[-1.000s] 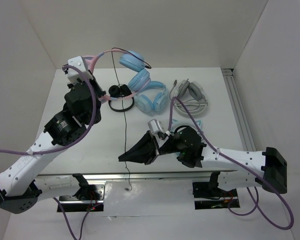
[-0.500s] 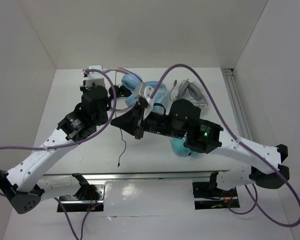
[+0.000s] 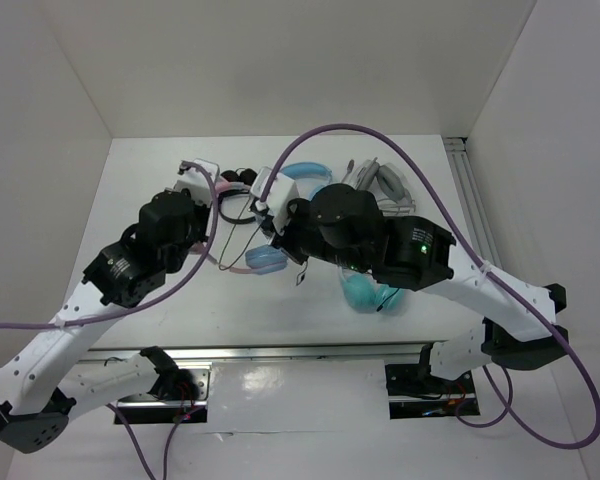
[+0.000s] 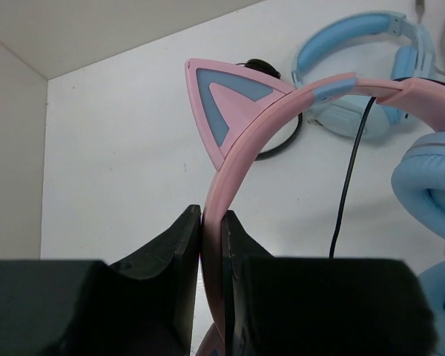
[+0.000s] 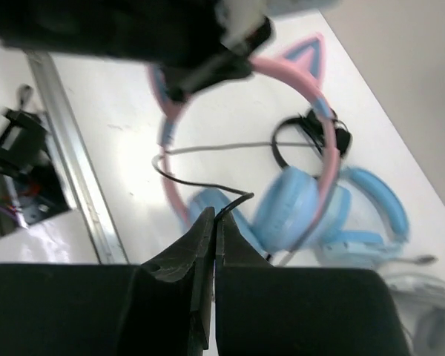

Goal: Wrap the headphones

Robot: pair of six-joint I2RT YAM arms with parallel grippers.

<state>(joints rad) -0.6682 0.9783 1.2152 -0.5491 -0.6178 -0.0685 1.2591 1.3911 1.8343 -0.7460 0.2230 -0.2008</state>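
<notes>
Left pincer [image 4: 211, 222] clamps the pink headband [image 4: 245, 144] of the cat-ear headphones [image 4: 430, 185] steady, while right pincer [image 5: 213, 216] pinches their black cable [image 5: 196, 183], likely for winding.

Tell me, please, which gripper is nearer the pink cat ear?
Left. The left gripper clamps the headband beside the cat ear; the right gripper pinches the cable, farther off.
</notes>
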